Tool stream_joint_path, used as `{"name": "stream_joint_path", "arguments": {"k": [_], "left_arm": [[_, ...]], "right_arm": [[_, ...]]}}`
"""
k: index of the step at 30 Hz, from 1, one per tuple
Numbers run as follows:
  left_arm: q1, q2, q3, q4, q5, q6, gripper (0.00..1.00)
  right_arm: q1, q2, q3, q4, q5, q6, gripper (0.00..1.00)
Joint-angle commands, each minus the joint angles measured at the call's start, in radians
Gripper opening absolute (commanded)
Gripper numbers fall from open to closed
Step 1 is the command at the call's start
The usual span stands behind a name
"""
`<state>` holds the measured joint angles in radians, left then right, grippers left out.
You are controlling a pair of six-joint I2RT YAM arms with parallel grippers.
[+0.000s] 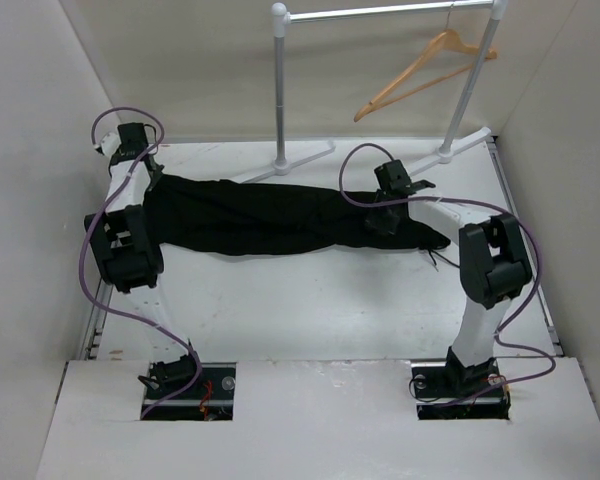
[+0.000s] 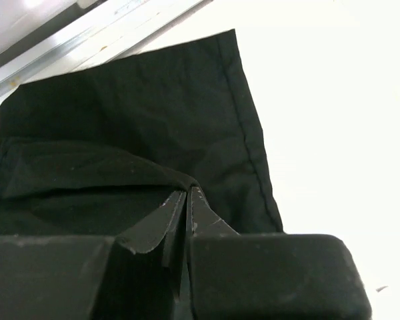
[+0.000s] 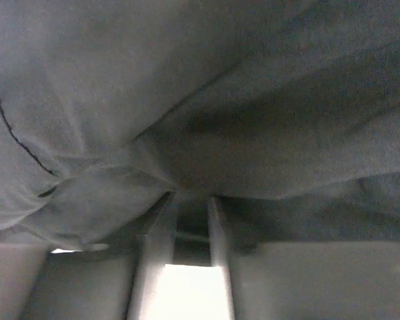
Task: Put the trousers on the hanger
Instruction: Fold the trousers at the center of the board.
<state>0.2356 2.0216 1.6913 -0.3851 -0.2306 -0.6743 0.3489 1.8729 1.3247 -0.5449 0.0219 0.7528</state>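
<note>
A silver rack (image 1: 280, 90) stands on the white table (image 1: 310, 300).

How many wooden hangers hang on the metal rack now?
1. The hanger hangs tilted from the rack's top bar, at the far right, beyond the trousers. The bar runs out of frame on the right, so another could be hidden there.

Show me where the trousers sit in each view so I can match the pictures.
Top external: the trousers stretch left to right across mid-frame.
Left wrist: left and centre, a fold at the left gripper's tips.
Right wrist: filling the upper frame, bunched at the right gripper's tips.
Shared landmark: the white table, under them from above, right of their hem in the left wrist view.
</note>
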Motion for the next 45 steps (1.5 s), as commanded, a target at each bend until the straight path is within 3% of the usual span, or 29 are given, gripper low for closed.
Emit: {"name": "stream_joint_path", "arguments": {"k": [1,5,13,14,17,18,22,28,31,35,38,43,45], "left_arm": [[0.001,0.025,0.073,0.022,-0.029,-0.013,0.01],[0.011,0.04,0.084,0.022,-0.029,-0.031,0.01],[0.02,0.046,0.131,0.011,-0.032,-0.03,0.01],[0.018,0.048,0.134,0.011,-0.032,-0.028,0.01],[0.015,0.052,0.133,0.011,-0.032,-0.027,0.01],[0.011,0.052,0.128,0.014,-0.032,-0.028,0.01],[0.001,0.054,0.108,0.02,-0.03,-0.031,0.01],[0.0,0.052,0.087,0.026,-0.026,-0.033,0.01],[-0.002,0.057,0.084,0.029,-0.023,-0.033,0.01],[-0.005,0.057,0.084,0.029,-0.023,-0.033,0.01],[-0.005,0.06,0.084,0.031,-0.023,-0.033,0.01],[-0.005,0.058,0.088,0.031,-0.023,-0.033,0.01],[-0.005,0.052,0.088,0.031,-0.023,-0.033,0.01]], "right_arm": [[0.023,0.006,0.07,-0.055,0.039,-0.052,0.19],[0.034,-0.032,0.053,-0.059,0.087,-0.059,0.0],[0.032,-0.221,-0.024,-0.11,0.115,-0.138,0.0],[0.034,-0.245,-0.042,-0.107,0.107,-0.144,0.02],[0.035,-0.255,-0.061,-0.101,0.104,-0.173,0.39],[0.041,-0.235,-0.053,-0.105,0.102,-0.181,0.46],[0.052,-0.172,-0.018,-0.115,0.102,-0.191,0.57],[0.086,-0.095,0.037,-0.164,0.127,-0.257,0.6],[0.098,-0.075,0.07,-0.168,0.211,-0.288,0.6],[0.1,-0.047,0.11,-0.178,0.285,-0.305,0.44],[0.1,-0.021,0.111,-0.173,0.291,-0.302,0.19],[0.088,-0.055,0.021,-0.168,0.26,-0.276,0.01],[0.069,-0.112,-0.037,-0.161,0.259,-0.254,0.0]]}}
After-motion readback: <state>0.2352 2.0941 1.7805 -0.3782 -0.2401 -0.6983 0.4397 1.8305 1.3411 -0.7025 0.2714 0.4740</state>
